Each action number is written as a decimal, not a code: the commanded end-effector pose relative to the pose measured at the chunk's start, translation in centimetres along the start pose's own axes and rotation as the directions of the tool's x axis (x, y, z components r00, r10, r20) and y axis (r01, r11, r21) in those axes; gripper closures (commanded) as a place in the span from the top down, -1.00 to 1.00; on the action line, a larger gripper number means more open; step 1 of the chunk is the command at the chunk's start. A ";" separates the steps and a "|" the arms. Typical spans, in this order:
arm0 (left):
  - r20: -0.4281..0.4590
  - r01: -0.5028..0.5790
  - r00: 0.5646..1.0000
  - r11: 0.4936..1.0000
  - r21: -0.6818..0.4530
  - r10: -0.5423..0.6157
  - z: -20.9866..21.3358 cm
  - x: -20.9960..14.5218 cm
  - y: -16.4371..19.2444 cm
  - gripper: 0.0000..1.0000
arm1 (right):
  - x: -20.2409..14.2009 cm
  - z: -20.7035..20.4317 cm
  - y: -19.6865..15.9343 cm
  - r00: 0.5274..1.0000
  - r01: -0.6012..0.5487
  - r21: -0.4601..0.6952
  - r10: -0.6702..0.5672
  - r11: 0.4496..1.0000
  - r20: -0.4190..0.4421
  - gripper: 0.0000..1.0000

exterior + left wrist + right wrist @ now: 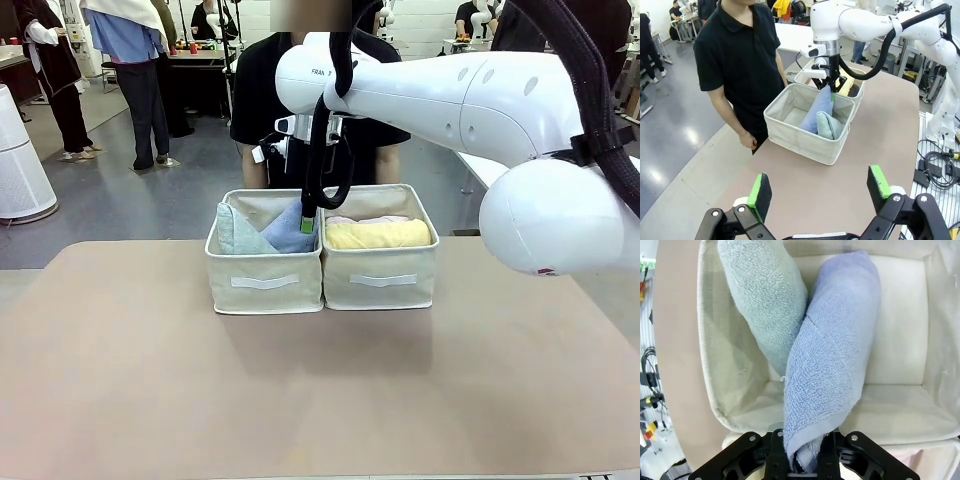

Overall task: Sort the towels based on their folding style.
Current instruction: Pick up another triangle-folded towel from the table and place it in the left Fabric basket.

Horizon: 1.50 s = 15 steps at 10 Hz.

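My right gripper (803,461) is shut on the narrow end of the periwinkle blue cone towel (832,360), whose wide end rests inside the left bin (900,340). Against it leans the pale mint cone towel (765,305). From the front, the right gripper (308,222) hangs over the inner edge of the left bin (264,283), beside the periwinkle towel (288,232) and the mint towel (238,232). A yellow rolled towel (378,234) lies in the right bin (382,280), with a pink one (352,219) behind it. My left gripper (819,186) is open and holds nothing, well back over the table.
A person in a black shirt (740,55) stands at the far table edge right behind the bins, one hand (747,140) hanging near the table edge. The right arm (470,100) spans the upper right of the front view. Bare tabletop (300,390) lies before the bins.
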<state>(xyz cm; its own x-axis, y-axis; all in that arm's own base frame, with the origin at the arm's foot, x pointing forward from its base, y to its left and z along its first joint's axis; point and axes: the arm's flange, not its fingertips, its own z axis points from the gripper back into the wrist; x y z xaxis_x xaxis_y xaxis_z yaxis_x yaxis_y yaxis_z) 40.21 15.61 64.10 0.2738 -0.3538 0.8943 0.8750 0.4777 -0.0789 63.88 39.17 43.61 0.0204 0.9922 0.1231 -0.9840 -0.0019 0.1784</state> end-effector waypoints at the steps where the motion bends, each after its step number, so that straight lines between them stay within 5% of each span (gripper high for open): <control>1: 0.018 0.013 1.000 1.000 -0.005 -0.013 0.0 0.0 -0.1 1.00 | 0.2 -0.7 -0.1 1.000 -0.024 0.019 0.024 1.000 0.005 -0.68; 2: 0.018 0.013 1.000 1.000 -0.005 -0.013 0.0 0.0 -0.1 1.00 | 0.2 -0.6 0.0 1.000 -0.022 0.007 0.022 1.000 0.002 -0.68; 3: 0.018 0.013 1.000 1.000 -0.005 -0.013 0.0 0.0 -0.1 1.00 | 0.3 -0.2 0.2 1.000 -0.028 -0.002 0.028 1.000 0.003 0.52; 4: 0.018 0.013 1.000 1.000 -0.005 -0.013 0.0 0.0 -0.1 1.00 | 0.4 0.2 0.4 1.000 -0.027 -0.013 0.027 1.000 0.005 0.52; 5: 0.018 0.013 1.000 1.000 -0.005 -0.013 0.0 0.0 -0.1 1.00 | 0.5 0.7 0.6 1.000 -0.027 -0.022 0.027 0.999 0.000 1.00; 6: 0.018 0.013 1.000 1.000 -0.005 -0.013 0.0 0.0 -0.1 1.00 | 0.4 1.1 0.7 1.000 -0.022 -0.021 0.022 1.000 0.000 0.54; 7: 0.018 0.013 1.000 1.000 -0.005 -0.013 0.0 0.0 -0.1 1.00 | 0.4 1.5 0.7 1.000 -0.017 -0.018 0.017 1.000 0.003 1.00; 15: 0.018 0.013 1.000 1.000 -0.005 -0.013 0.0 0.0 -0.1 1.00 | 0.3 2.0 0.5 1.000 -0.005 -0.024 0.005 1.000 -0.009 1.00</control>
<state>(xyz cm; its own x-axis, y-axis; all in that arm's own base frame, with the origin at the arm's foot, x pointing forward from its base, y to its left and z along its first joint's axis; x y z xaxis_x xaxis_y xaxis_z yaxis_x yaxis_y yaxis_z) 40.21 15.61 64.10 0.2738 -0.3537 0.8944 0.8749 0.4778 -0.0789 63.57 39.28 45.18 0.0142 0.9916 0.1288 -0.9878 -0.0060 0.1554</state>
